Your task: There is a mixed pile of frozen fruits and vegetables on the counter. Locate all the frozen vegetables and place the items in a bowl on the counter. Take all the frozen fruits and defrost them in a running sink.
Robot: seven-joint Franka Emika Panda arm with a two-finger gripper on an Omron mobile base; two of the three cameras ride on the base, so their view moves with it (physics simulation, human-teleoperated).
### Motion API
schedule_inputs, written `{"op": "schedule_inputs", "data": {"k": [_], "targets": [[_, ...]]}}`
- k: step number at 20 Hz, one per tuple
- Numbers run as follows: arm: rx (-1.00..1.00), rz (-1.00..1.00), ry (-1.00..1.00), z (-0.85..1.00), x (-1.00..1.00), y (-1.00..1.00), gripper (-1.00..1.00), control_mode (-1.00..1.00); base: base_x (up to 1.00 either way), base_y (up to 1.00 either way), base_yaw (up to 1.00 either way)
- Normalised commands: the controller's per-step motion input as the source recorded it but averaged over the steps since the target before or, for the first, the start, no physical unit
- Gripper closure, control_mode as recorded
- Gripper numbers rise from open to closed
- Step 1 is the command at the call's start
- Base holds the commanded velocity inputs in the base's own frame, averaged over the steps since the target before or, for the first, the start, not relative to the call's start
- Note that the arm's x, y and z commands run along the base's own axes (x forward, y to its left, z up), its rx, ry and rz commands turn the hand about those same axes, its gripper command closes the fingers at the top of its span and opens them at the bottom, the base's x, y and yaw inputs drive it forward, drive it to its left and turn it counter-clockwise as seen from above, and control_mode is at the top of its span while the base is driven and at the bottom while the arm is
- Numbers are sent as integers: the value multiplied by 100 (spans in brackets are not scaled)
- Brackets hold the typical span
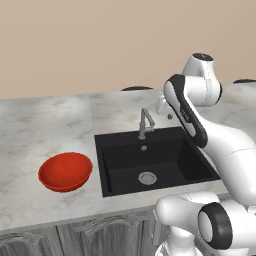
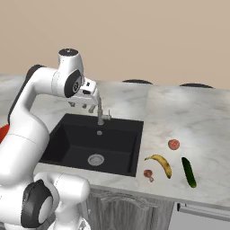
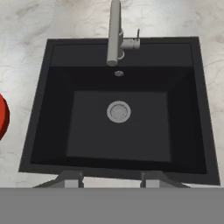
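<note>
My gripper (image 3: pixel 110 178) hangs high over the black sink (image 3: pixel 118 135), its two fingertips apart with nothing between them. From the right base view the gripper (image 2: pixel 79 105) sits just left of the grey faucet (image 2: pixel 100 114). The red bowl (image 1: pixel 65 171) stands empty on the counter (image 1: pixel 45 125) left of the sink (image 1: pixel 125 155). On the counter right of the sink lies the mixed pile: a yellow banana (image 2: pixel 161 164), a small red round fruit (image 2: pixel 174 144), a dark green cucumber (image 2: pixel 188 171) and a tiny mushroom (image 2: pixel 148 174). No water runs from the faucet (image 3: pixel 114 30).
Grey cabinet doors (image 1: pixel 75 240) run under the counter's front edge. Two dark round shapes (image 2: pixel 137 81) sit at the back of the counter against the beige wall. Open stone surface (image 2: pixel 188 117) stretches behind the pile.
</note>
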Motion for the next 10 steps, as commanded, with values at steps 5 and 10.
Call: {"op": "schedule_inputs", "data": {"k": [5, 10], "targets": [[0, 0, 0, 0, 0, 0, -100, -100, 0, 0, 0], [0, 0, 0, 0, 0, 0, -100, -100, 0, 0, 0]]}}
